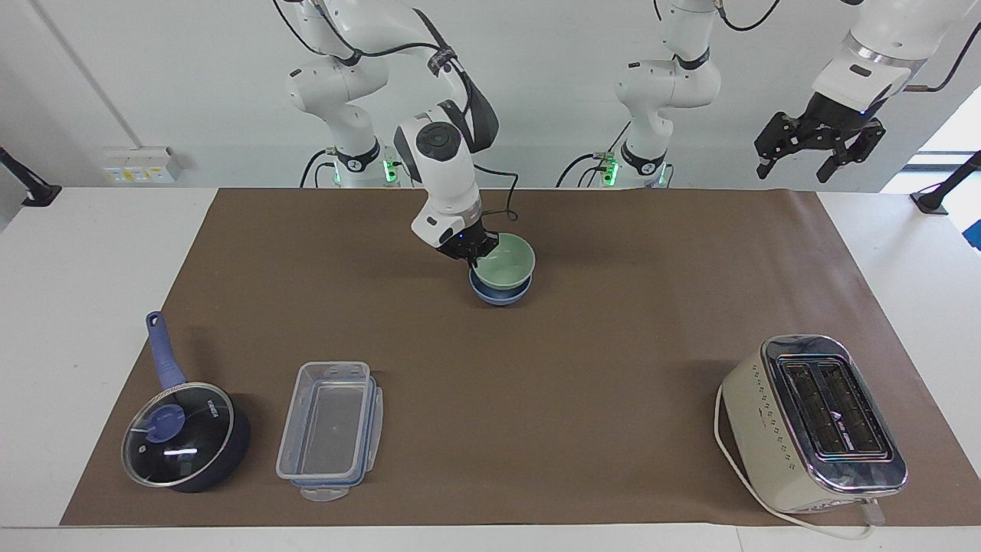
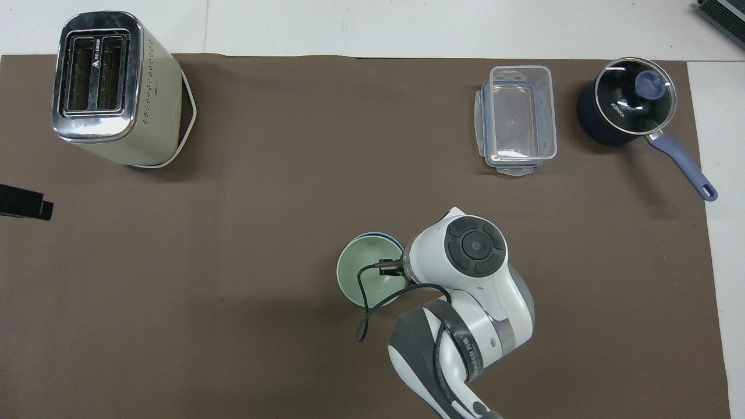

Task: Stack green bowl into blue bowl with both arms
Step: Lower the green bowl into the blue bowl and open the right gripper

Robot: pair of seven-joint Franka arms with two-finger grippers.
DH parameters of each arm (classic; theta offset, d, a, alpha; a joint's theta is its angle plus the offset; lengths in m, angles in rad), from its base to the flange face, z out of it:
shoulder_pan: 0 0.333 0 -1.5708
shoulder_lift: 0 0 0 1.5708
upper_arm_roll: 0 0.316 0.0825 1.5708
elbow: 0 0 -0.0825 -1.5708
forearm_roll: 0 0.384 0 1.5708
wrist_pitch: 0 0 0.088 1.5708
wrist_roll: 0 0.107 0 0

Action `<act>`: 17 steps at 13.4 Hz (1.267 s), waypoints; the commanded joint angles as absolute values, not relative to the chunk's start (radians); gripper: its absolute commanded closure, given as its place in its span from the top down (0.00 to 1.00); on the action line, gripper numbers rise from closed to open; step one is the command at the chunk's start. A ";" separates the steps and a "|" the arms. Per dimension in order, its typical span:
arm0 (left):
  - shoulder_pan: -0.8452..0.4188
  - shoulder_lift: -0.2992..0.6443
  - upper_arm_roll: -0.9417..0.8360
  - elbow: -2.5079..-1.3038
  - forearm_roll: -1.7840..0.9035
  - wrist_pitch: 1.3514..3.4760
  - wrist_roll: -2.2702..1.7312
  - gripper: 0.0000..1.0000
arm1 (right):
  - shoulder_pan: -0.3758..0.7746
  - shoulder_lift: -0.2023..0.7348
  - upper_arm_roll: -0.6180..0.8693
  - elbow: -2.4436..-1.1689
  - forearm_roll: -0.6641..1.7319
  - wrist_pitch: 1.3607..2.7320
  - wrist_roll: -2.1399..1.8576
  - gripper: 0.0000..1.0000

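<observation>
The green bowl (image 1: pixel 507 259) is held just over the blue bowl (image 1: pixel 500 294) on the brown mat, near the robots at mid-table. My right gripper (image 1: pixel 474 257) is shut on the green bowl's rim, on the side toward the right arm's end. In the overhead view the green bowl (image 2: pixel 364 276) covers the blue bowl (image 2: pixel 375 235) except a thin sliver of rim, and the right arm's wrist hides its gripper. My left gripper (image 1: pixel 816 149) waits open and empty, raised high over the left arm's end of the table.
A cream toaster (image 1: pixel 816 422) stands far from the robots at the left arm's end. A clear plastic container (image 1: pixel 329 429) and a dark-blue lidded saucepan (image 1: pixel 184 435) sit far from the robots at the right arm's end.
</observation>
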State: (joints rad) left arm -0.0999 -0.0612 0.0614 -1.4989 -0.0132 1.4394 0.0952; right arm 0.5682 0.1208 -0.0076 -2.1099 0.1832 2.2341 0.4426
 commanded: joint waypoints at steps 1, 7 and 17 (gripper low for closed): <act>-0.089 -0.087 0.057 -1.531 -0.006 1.445 0.098 1.00 | 0.566 0.117 -0.008 -2.128 0.209 2.266 0.431 0.00; -0.091 -0.086 0.055 -1.531 -0.006 1.447 0.104 1.00 | 0.554 0.126 -0.008 -2.128 0.209 2.305 0.425 0.00; -0.091 -0.086 0.055 -1.531 -0.006 1.453 0.110 1.00 | 0.554 0.155 -0.009 -2.131 0.209 2.329 0.425 0.00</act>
State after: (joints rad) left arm -0.0994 -0.0619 0.0618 -1.4995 -0.0132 1.4397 0.0963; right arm 0.5591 0.1479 -0.0110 -2.1229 0.1832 2.3012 0.4426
